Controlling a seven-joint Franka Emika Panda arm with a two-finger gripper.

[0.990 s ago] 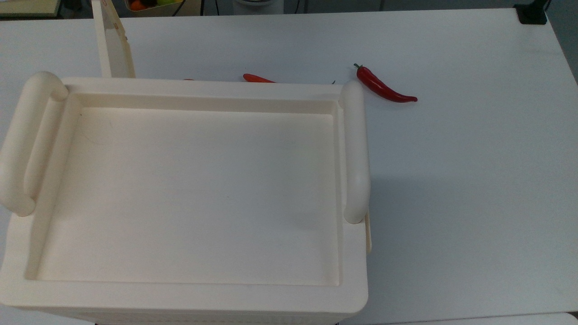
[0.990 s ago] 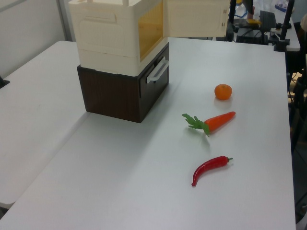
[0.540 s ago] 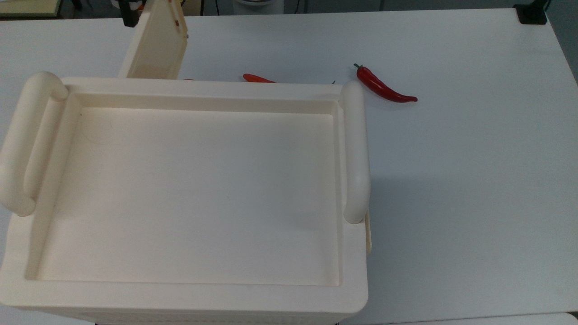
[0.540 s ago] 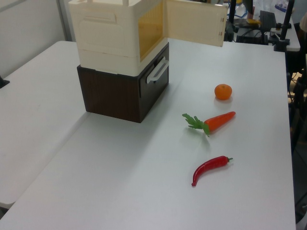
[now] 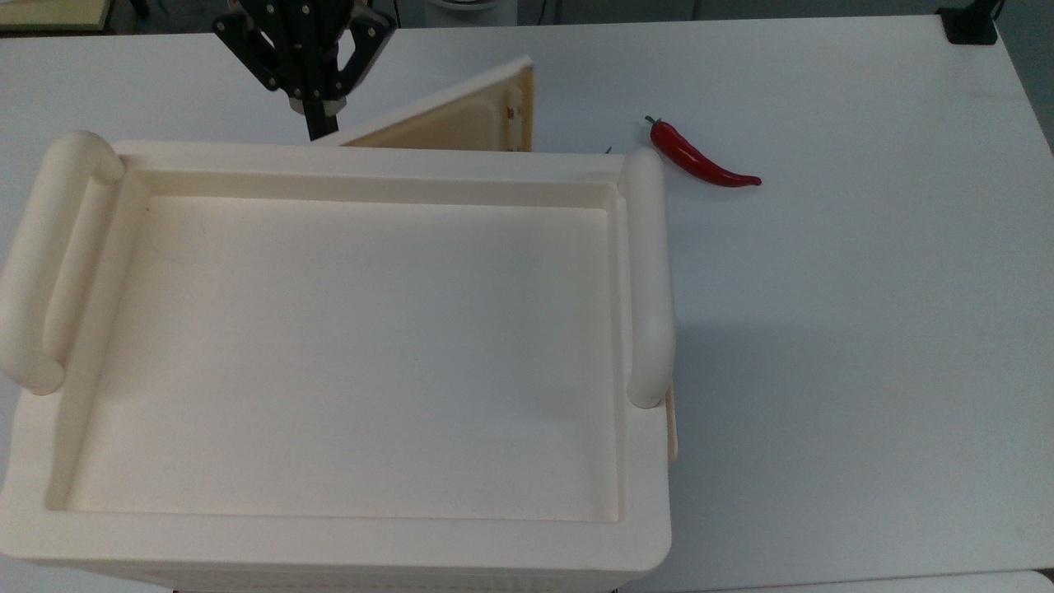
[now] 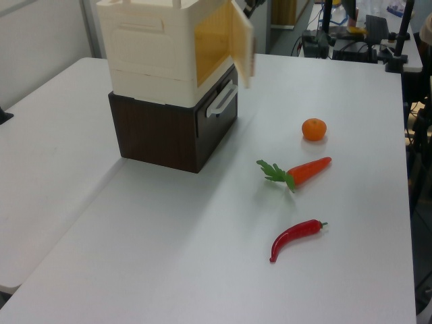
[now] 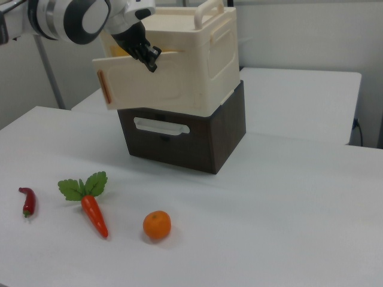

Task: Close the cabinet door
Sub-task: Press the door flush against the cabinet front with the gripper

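Since half a second ago the cabinet door (image 5: 461,115) has swung well inward, and the gripper (image 7: 151,60) has come forward with it. From above, the door now stands at a shallow angle to the front edge of the cabinet (image 5: 354,543), hinged toward the top view's left with its free edge out toward the top view's right. In the right view the gripper's tip rests against the outer face of the door near its upper edge, pushing rather than grasping; its fingers are pressed together. The cabinet sits on a dark brown drawer unit (image 7: 197,143) on the white table (image 7: 269,227). A chili pepper (image 5: 700,156), a carrot (image 6: 304,172) and an orange (image 6: 314,129) lie on the table, well apart from the door's path. Judged progress: most of the swing is done; a wedge-shaped gap remains, so the door is not yet flush. Remaining: continue the push until the panel seats against the opening.
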